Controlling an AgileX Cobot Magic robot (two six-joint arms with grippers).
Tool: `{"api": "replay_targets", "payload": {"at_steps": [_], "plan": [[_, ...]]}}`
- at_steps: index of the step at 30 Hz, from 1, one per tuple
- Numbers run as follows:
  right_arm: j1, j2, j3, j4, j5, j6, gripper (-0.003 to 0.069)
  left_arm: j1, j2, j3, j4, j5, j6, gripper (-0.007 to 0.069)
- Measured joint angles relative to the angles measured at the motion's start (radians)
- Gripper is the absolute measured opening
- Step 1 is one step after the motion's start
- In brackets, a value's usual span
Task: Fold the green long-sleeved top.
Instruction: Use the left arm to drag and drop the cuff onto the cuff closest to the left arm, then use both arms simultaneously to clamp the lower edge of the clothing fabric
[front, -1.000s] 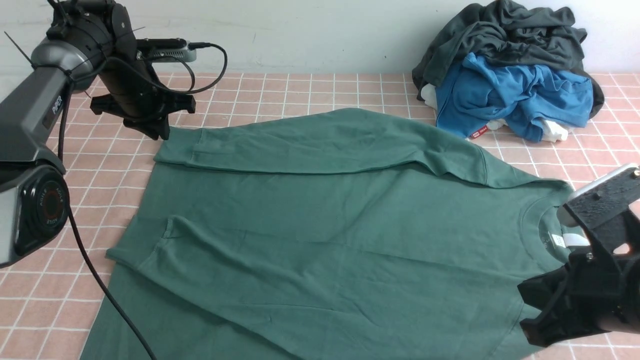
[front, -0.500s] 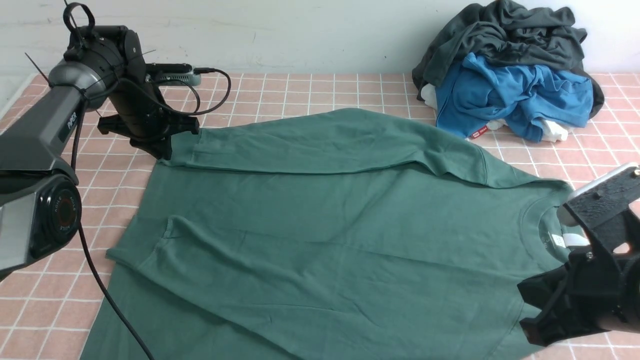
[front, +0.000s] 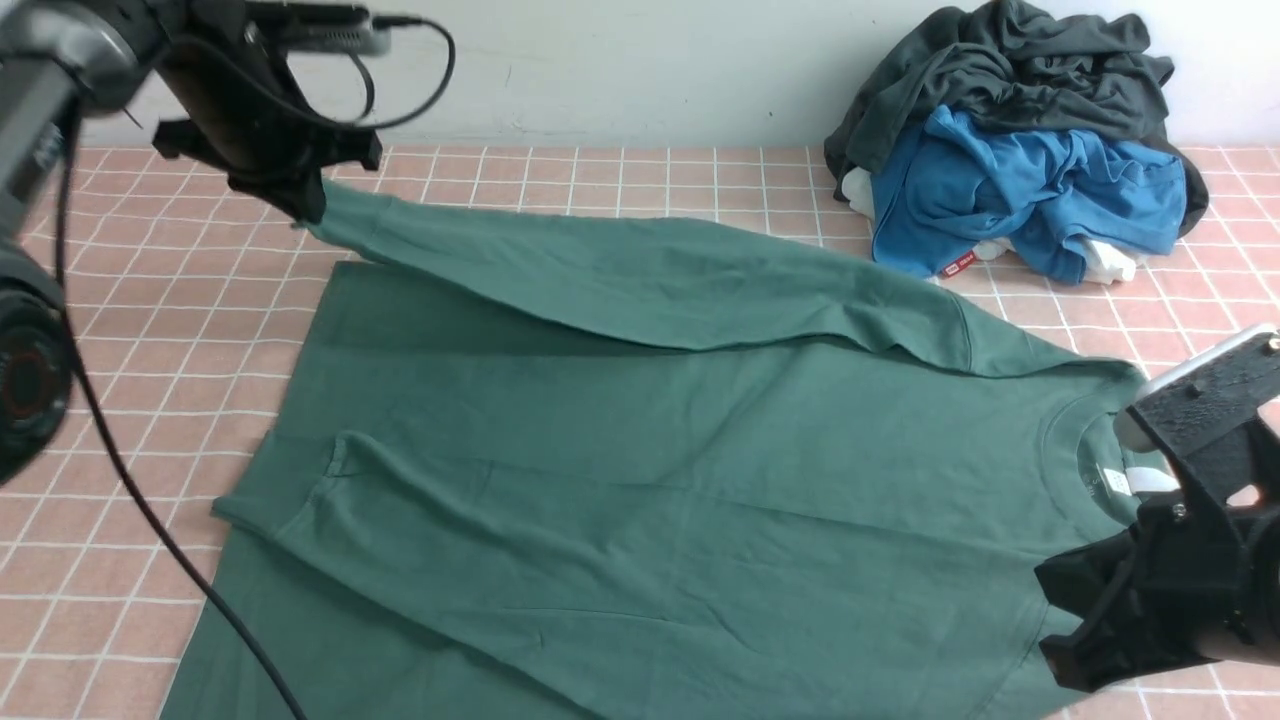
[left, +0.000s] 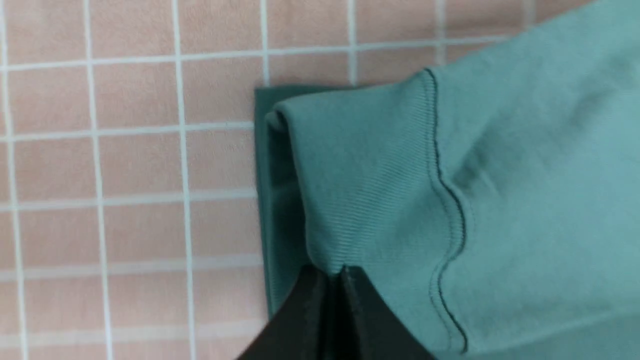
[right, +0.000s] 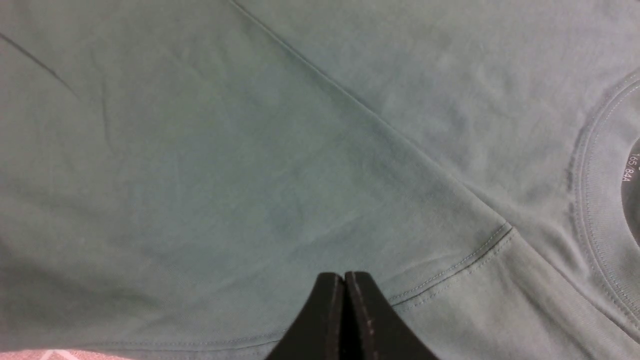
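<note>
The green long-sleeved top (front: 640, 480) lies spread over the tiled table, collar with white neck label (front: 1108, 480) at the right. Its far sleeve (front: 620, 280) rises off the body toward the far left. There my left gripper (front: 305, 210) is shut on the ribbed cuff (left: 360, 190), which bunches between the black fingertips (left: 320, 295). The near sleeve (front: 330, 480) lies folded across the body. My right gripper (right: 344, 276) is shut on nothing, hovering above the shoulder seam (right: 470, 260) near the collar (right: 595, 210); its black body (front: 1170, 590) shows at the lower right.
A heap of clothes sits at the far right by the wall: a dark charcoal garment (front: 1010, 70) over a bright blue one (front: 1020, 190). Bare pink tiles (front: 150, 330) lie left of the top. The left arm's cable (front: 170, 540) trails down the left side.
The left gripper closed on the far sleeve's cuff and lifted it up and back to the left. That sleeve now slopes up off the body. The right arm stayed still.
</note>
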Motion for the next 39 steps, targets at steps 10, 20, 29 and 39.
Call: {"api": "replay_targets", "payload": {"at_steps": [10,20,29,39], "plan": [[0.000,0.003,0.000,0.000,0.002,-0.007,-0.0010,-0.013,-0.393,0.852,0.045,-0.102,0.002,0.0006],[0.000,0.000,0.000,0.037,0.024,-0.008,-0.0010,-0.020,-0.434,0.988,0.045,-0.181,0.052,0.0242],[0.000,-0.096,0.000,0.097,0.113,-0.143,-0.0010,-0.125,-0.675,1.279,0.008,-0.099,0.305,0.0547],[0.000,-0.160,0.000,0.172,0.125,-0.226,-0.0010,-0.247,-0.812,1.615,0.065,-0.350,0.968,0.0540]]}}
